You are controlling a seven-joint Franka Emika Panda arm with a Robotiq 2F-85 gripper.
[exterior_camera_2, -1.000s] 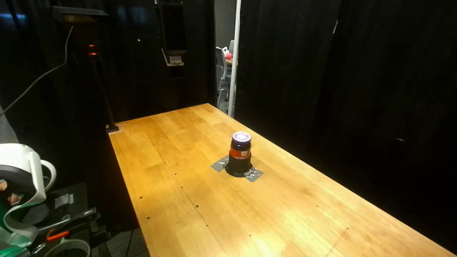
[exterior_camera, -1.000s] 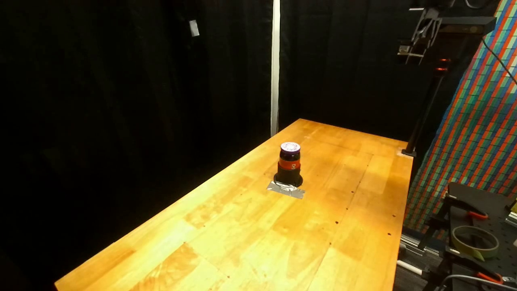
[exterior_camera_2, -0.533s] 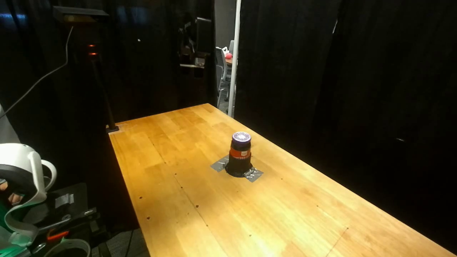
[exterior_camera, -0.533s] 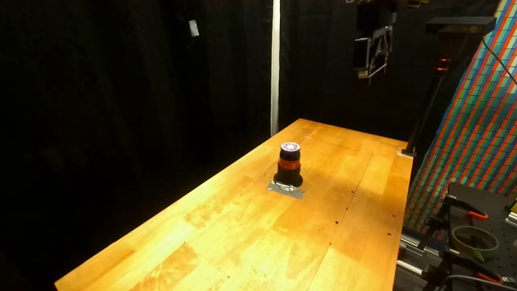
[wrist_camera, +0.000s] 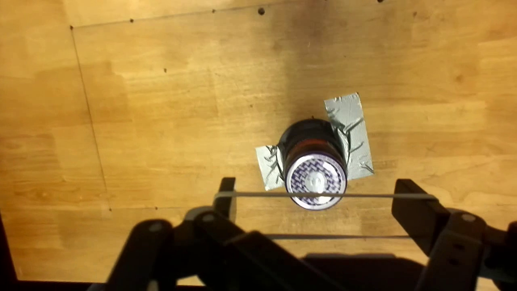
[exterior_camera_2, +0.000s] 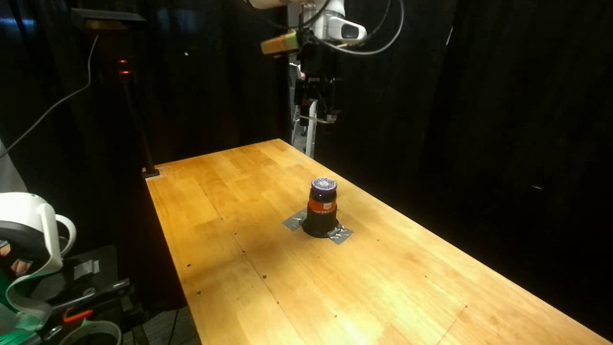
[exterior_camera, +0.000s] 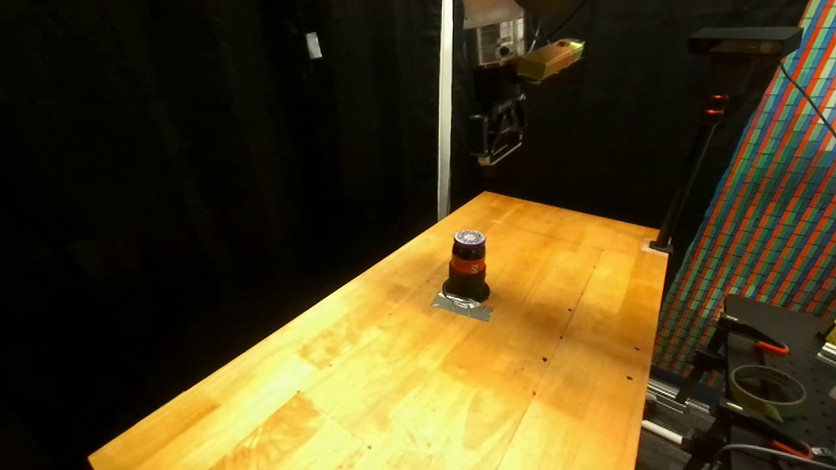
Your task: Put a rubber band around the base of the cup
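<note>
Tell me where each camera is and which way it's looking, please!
An exterior view: higher than the table, looking down along it at the cup; the gripper and some arm show up top.
An exterior view: also high, perhaps at the opposite end, looking down at the cup and two strips of tape; arm and gripper show up top.
Wrist view: on the robot's wrist, looking down at the cup's lid; both fingers show, the rubber band stretched between them.
Both exterior views show the table, cup and gripper.
</note>
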